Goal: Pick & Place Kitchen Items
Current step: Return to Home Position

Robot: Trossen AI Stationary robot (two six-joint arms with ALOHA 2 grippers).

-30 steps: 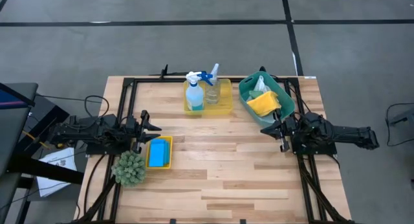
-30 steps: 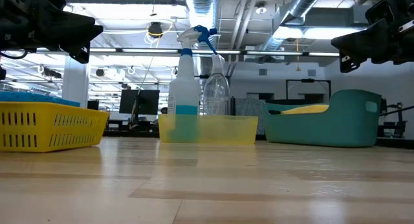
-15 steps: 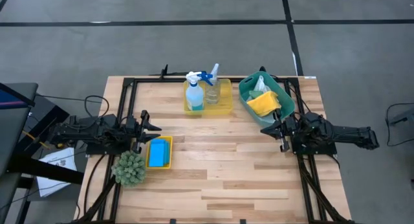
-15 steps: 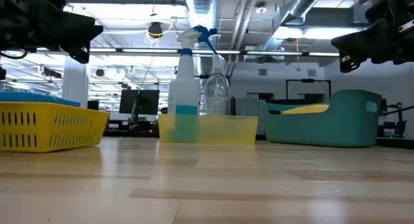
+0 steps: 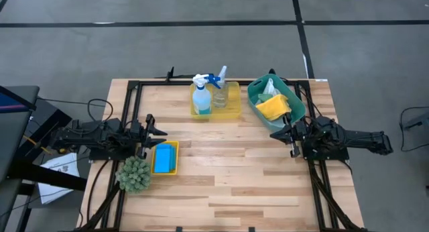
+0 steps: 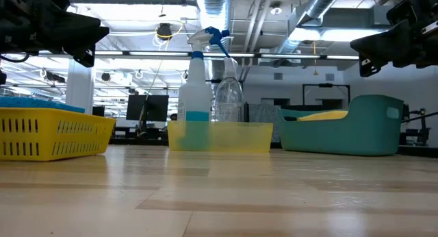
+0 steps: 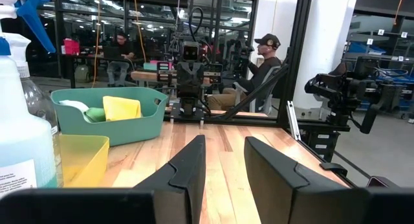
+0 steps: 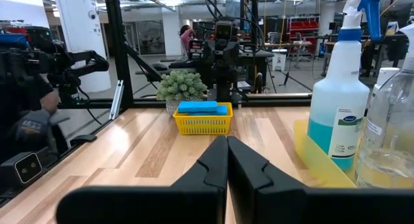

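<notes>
A blue-liquid spray bottle (image 5: 200, 98) and a clear bottle (image 5: 220, 93) stand upright in a shallow yellow tray (image 5: 231, 111) at the table's far middle. Yellow cloth (image 5: 273, 106), white cloth (image 5: 269, 86) and a bit of green cloth lie in the teal bin (image 5: 295, 103) at the far right. A blue sponge (image 5: 163, 158) lies in a small yellow basket (image 5: 175, 159) near the left. My left gripper (image 7: 223, 141) hovers level at the table's left edge, open and holding nothing. At the right edge my right gripper (image 8: 227, 140) hovers level beside the bin, shut and holding nothing.
A spiky green ball (image 5: 134, 174) sits by the basket at the near left. A black frame (image 5: 134, 84) runs round the table's edges. Bare wood (image 5: 234, 171) stretches across the middle and near side. People sit in the room beyond the table (image 7: 265, 56).
</notes>
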